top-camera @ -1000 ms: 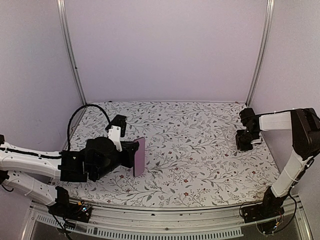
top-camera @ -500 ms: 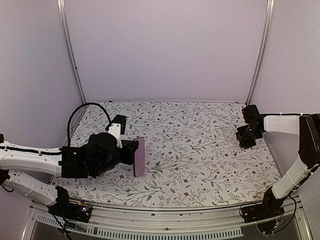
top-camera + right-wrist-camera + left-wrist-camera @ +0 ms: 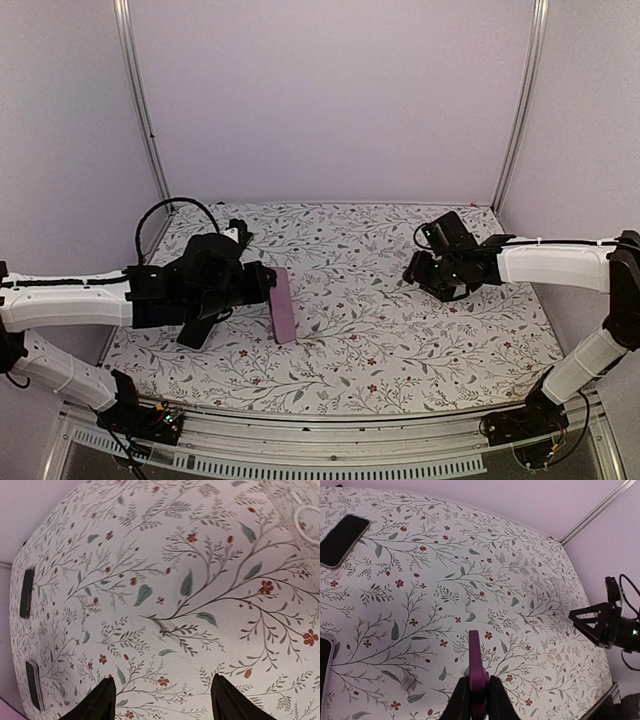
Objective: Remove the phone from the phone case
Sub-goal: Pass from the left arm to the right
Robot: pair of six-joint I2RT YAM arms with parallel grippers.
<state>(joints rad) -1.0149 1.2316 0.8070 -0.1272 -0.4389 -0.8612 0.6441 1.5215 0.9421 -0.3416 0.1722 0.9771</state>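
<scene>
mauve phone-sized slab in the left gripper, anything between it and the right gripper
Nothing visible does. Only bare floral tablecloth lies between the open right gripper and the thin mauve phone-sized slab clamped in the left gripper.

white cloth [image 3: 400, 340] with a leaf and red-flower print covers the table. one black phone [image 3: 342, 540] lies flat near the far left part, screen dark, thin pale edge. second black phone [image 3: 324, 660] lies nearer, cut off at the left wrist view's edge, well apart from the first. plain lavender back wall [image 3: 330, 100]. metal post [image 3: 140, 100] left, another post [image 3: 520, 100] right. ribbed rail [image 3: 330, 455] along the near edge.
</scene>
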